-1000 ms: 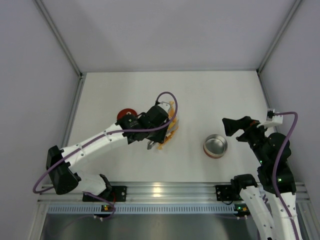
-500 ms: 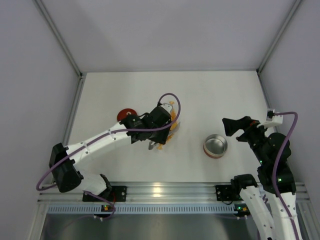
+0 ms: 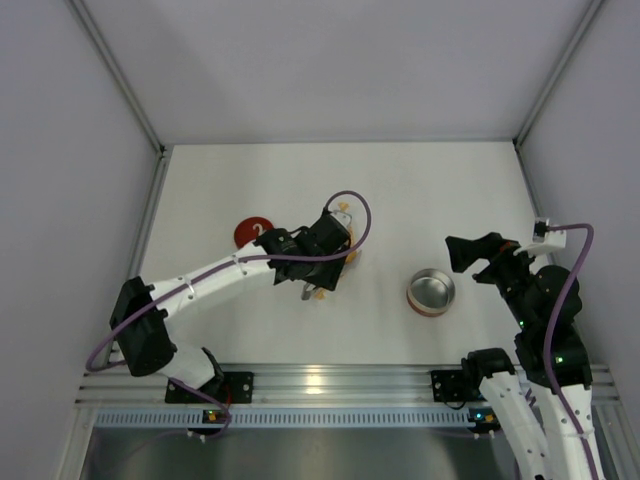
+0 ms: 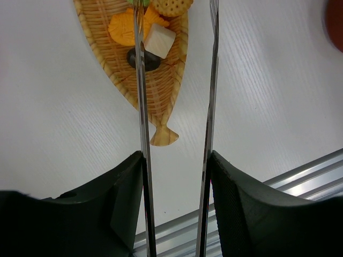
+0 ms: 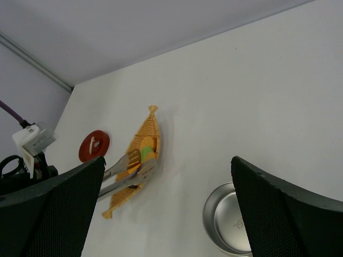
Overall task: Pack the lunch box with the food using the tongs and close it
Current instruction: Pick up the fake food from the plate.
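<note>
The left hand (image 4: 176, 160) is clenched on the tongs (image 4: 140, 107), one thin silver arm pressed against the inner face of each finger, and the two arms run forward with a gap between them. They reach out over the orange leaf-shaped tray (image 4: 161, 96), which lies on the white tabletop (image 3: 400, 190) with its stem end pointing toward the near edge. The food (image 4: 126, 29) sits in the wider part of the tray: an orange piece, a pale cube just beside it, a dark piece below them and a round yellow biscuit-like piece at the far end. The left arm of the tongs crosses over the orange piece, but the tips run out of the wrist view. The lunch box (image 3: 431, 292) stands uncovered on the right side of the tabletop, well apart from the tray. Its red lid (image 3: 254, 232) lies flat to the left of the tray. The right hand (image 3: 468, 258) hovers near the lunch box, spread wide and grasping nothing.
</note>
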### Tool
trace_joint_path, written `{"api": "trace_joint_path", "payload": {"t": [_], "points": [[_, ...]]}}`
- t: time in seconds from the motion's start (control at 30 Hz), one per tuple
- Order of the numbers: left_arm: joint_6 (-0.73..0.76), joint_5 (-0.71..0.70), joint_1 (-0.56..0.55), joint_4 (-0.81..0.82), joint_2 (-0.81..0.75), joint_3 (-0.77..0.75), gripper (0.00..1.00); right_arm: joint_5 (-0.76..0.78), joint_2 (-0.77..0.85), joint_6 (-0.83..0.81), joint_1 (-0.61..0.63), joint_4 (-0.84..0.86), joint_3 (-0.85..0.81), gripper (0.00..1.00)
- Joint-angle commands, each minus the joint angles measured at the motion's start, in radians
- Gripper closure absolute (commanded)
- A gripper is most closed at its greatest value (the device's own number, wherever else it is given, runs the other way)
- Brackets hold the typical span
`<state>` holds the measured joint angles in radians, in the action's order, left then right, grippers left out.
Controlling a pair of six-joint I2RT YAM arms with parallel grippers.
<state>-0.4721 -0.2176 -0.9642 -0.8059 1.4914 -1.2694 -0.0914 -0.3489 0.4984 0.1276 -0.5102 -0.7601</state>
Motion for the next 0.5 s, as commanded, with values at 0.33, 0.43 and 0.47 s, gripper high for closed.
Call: {"api": "trace_joint_path", "payload": {"t": [0.33,0.43,0.47], "points": [[0.012,-0.019,-0.005,0.071,0.021,-0.008,0.43,0.03,0.007,-0.026,-0.014,-0.005,-0.025,0.01],[0.013,-0.023,-0.005,0.071,0.027,-0.01,0.43,0.03,0.007,-0.027,-0.014,-0.005,-0.025,0.0],[0.015,-0.025,-0.004,0.071,0.03,-0.01,0.43,0.03,0.007,-0.027,-0.016,-0.004,-0.025,0.0]]}}
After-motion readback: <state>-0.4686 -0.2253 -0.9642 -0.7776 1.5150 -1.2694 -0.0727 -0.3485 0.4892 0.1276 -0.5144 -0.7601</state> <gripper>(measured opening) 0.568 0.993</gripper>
